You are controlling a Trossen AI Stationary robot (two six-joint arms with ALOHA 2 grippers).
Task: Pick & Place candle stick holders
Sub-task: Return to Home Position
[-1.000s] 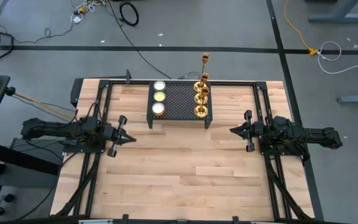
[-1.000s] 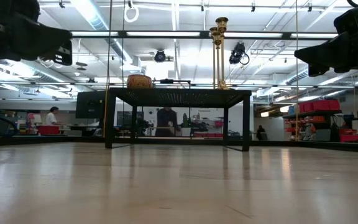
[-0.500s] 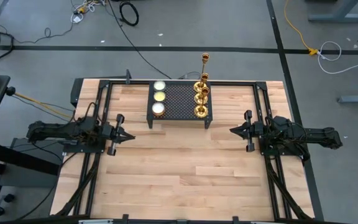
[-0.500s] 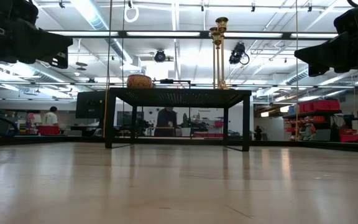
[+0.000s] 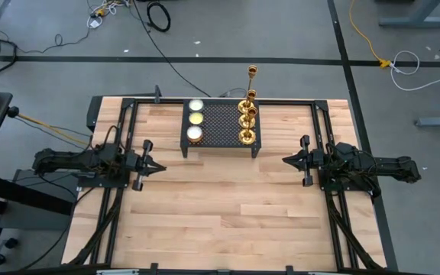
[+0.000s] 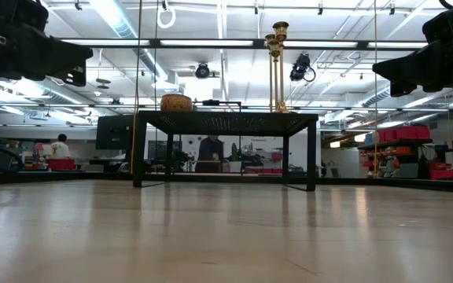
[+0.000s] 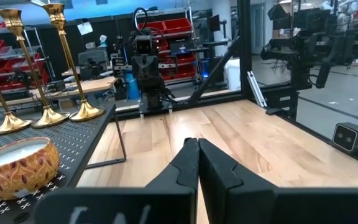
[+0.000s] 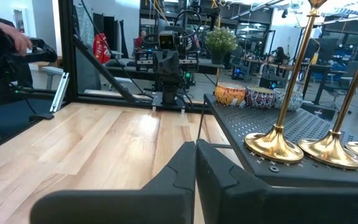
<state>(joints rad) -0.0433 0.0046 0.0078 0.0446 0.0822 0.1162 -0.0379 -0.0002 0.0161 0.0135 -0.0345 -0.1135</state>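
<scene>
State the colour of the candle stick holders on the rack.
The candle stick holders are shiny gold, best seen in the right wrist view.

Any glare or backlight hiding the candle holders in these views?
Low view: bright ceiling lights behind darken the rack, left arm and right arm; holders show gold against them. High view: even light, holders plain on the rack's right side. Wrist views: holders gleam, not washed out.
</scene>
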